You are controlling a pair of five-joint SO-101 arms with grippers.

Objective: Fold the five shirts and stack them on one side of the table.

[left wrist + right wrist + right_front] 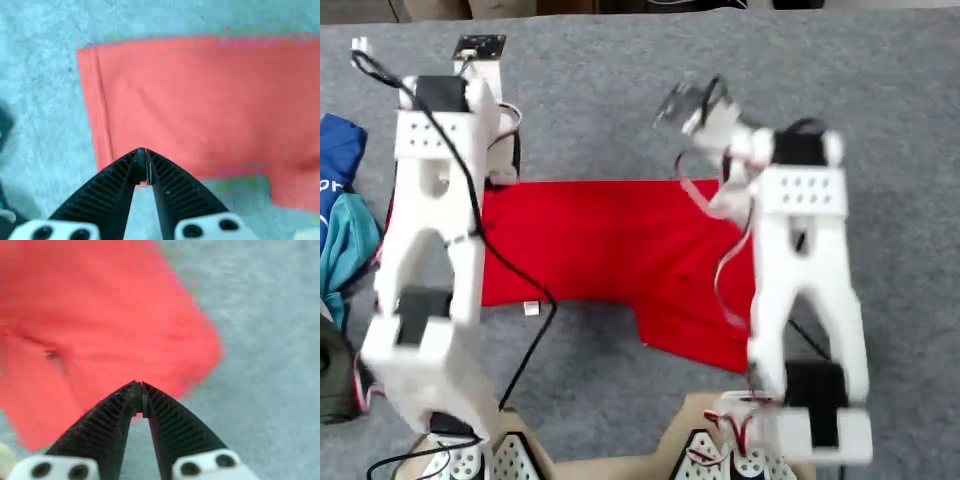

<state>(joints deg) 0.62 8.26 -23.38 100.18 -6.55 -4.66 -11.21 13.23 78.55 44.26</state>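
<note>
A red shirt (610, 245) lies flat on the grey table, partly folded into a wide band, with one flap reaching toward the front right. In the left wrist view my left gripper (141, 155) is shut, its tips over the hemmed end of the red shirt (200, 100), which looks flat and unlifted. My right gripper (137, 387) is also shut and hovers over the other end of the red shirt (100, 315), near its rounded edge. From above, the left arm (430, 230) covers the shirt's left end and the right arm (805, 240) its right end.
A bundle of blue and teal shirts (340, 215) lies at the table's left edge, with a dark garment (332, 380) in front of it. Cables hang from both arms across the shirt. Bare grey table (880, 120) stretches behind and to the right.
</note>
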